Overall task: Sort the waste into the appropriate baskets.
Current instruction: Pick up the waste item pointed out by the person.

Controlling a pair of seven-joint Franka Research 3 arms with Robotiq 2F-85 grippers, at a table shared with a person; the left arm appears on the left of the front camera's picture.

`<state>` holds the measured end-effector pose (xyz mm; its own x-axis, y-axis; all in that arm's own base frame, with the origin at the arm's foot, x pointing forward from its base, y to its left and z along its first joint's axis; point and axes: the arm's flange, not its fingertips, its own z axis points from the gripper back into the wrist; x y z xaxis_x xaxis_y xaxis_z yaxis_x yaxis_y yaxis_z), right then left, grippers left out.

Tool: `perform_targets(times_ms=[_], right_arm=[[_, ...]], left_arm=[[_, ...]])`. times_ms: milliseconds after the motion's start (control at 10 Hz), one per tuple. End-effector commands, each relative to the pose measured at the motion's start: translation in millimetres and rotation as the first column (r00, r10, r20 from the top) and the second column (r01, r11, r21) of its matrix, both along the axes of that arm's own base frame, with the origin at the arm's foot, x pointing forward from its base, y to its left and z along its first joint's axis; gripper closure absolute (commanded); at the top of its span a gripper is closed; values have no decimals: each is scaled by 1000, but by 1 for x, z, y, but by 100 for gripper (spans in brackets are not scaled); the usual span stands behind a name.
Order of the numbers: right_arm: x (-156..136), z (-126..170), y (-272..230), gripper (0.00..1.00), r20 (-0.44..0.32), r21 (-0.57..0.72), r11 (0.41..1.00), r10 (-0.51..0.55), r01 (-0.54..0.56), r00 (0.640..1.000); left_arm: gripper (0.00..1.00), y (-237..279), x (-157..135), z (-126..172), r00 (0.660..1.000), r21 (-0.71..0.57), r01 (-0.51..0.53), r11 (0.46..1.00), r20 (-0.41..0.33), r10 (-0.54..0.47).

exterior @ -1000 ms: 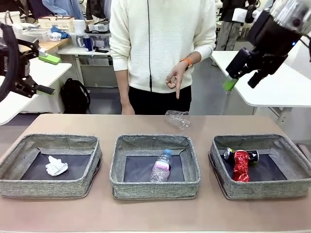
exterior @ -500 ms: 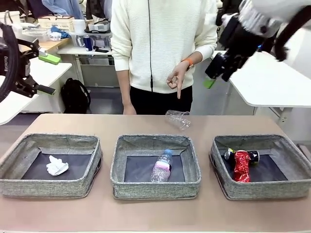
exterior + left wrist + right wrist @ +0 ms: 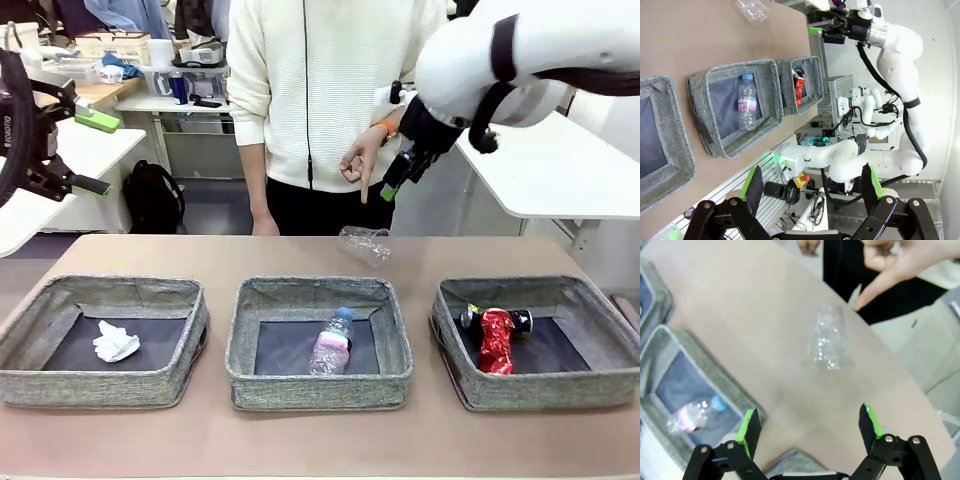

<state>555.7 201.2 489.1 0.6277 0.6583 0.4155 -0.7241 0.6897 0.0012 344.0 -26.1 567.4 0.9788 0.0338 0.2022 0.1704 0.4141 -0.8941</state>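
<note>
Left gripper (image 3: 810, 185), black with green pads, hangs spread and empty at my far left; crumpled white paper (image 3: 116, 341) lies in the left grey woven basket (image 3: 30, 385), clear blue-capped bottle (image 3: 331, 342) in the middle one, clear plastic cup (image 3: 365, 243) on the table under the person's pointing hand (image 3: 362, 162), right gripper (image 3: 810, 427) wide apart above it, crushed red can (image 3: 496, 340) in the right basket

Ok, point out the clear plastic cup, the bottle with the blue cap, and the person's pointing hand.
Clear plastic cup (image 3: 829, 338): right wrist view, middle of its ribbed side.
Bottle (image 3: 331, 343): front view, on its pink label, in the middle basket.
Person's hand (image 3: 362, 165): front view, knuckles above the downward finger.
</note>
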Motion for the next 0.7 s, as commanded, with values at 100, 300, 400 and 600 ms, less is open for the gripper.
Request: perform_targets(times_ms=[100,300,400,600], right_arm=[[-12,18,-5,0,4,-9,1000,-1,1,1000],[-1,2,1,0,-1,-3,1000,4,-4,1000],[15,-11,7,0,-15,-20,1000,-14,14,1000],[36,-26,17,0,-16,5,1000,31,-31,999]], left_arm=[[0,3,-1,0,1000,-6,15,1000,20,-15],[0,3,-1,0,1000,-6,15,1000,20,-15],[0,3,-1,0,1000,-6,15,1000,20,-15],[0,3,-1,0,1000,-6,15,1000,20,-15]])
